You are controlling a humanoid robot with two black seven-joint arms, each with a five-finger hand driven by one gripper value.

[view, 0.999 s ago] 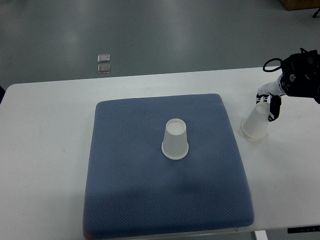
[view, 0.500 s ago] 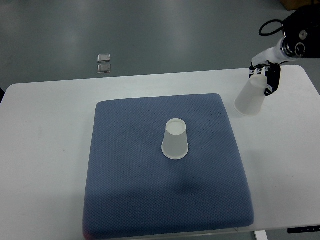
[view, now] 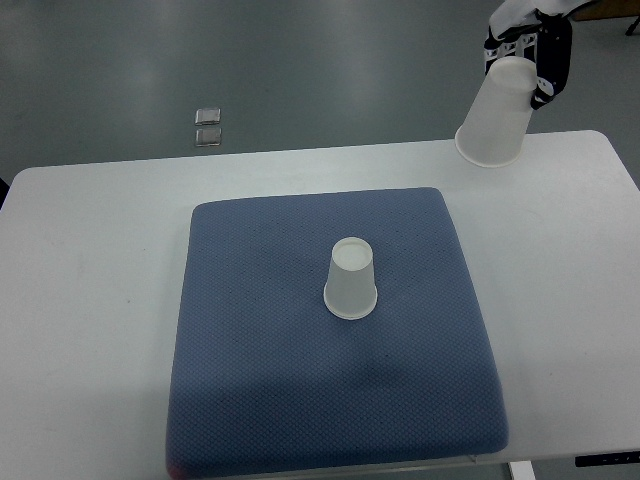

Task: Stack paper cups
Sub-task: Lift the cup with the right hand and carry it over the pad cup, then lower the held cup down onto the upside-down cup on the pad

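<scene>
Up in the top right corner the right hand [view: 530, 50] has a translucent paper cup [view: 495, 122] in its grip, its dark fingers [view: 553, 62] wrapped around the closed base end, and the cup hangs tilted, mouth pointing down and to the left, clear of the bench [view: 90, 300] and showing over its far right edge. Only the hand and a bit of white wrist show; the arm itself runs out of the picture at the top right. Down on the white bench lies a blue quilted mat [view: 270, 400], square-ish with rounded corners, taking up most of the middle. Right near the mat's centre stands a second paper cup [view: 351, 279], upside down, its flat base facing up and its wider rim resting on the fabric, upright and untouched. The two cups are well apart, the held one off toward the far right, the other one alone on the mat. Beyond the bench, on the grey floor [view: 350, 70], two small clear square things [view: 208, 126] lie one just beside the other; what they are I cannot tell
</scene>
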